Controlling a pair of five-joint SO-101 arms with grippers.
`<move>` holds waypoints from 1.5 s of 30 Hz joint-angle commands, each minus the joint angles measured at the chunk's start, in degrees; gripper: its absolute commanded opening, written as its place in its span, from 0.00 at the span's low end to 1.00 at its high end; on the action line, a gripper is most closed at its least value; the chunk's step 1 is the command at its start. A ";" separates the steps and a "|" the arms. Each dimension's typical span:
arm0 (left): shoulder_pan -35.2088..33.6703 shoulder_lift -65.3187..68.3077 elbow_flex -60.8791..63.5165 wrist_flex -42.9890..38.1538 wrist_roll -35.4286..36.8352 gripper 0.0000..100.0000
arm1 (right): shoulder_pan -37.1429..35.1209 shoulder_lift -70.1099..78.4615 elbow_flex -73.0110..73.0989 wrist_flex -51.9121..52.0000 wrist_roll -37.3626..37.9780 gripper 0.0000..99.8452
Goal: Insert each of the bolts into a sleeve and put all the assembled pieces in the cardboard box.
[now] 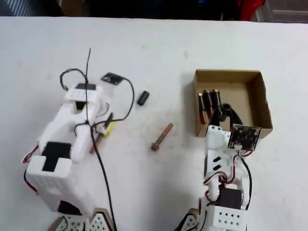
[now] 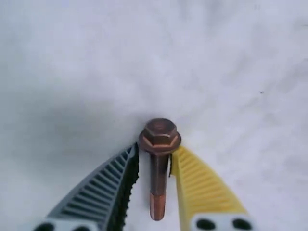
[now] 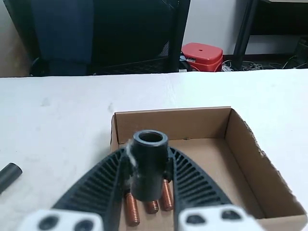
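From above, the left arm [image 1: 62, 144] covers most of its bolt [image 1: 94, 144]; just a short copper stretch shows beside the yellow finger [image 1: 110, 128]. In the right wrist view the held sleeve [image 3: 148, 163] hides the assembled pieces [image 3: 166, 195] except their threaded ends, and the loose sleeve [image 3: 8, 175] is cut by the picture's edge.

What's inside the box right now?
Three bolt-and-sleeve pieces lie side by side along one wall of the box. The right gripper, shut on a sleeve, hangs over the box and hides part of the floor beside them.
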 commanded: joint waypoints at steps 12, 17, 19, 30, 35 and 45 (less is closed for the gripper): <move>1.45 0.22 -1.32 -2.20 0.09 0.02 | -0.40 -0.57 0.53 0.22 -0.53 0.02; 3.38 -3.56 -3.16 4.84 0.09 0.02 | -6.02 -0.57 0.53 0.22 -0.09 0.02; 4.88 -7.25 -3.25 7.82 0.09 0.02 | -8.75 -0.57 0.53 -0.13 -0.09 0.02; 5.67 -33.89 5.98 9.41 0.53 0.02 | -22.99 -0.66 0.53 -3.30 0.00 0.02; 5.67 -46.37 11.52 6.68 0.62 0.02 | -27.47 -0.66 0.53 -6.29 0.00 0.02; 8.04 -65.45 13.54 2.11 16.44 0.02 | -37.58 -0.66 0.53 -6.29 0.00 0.02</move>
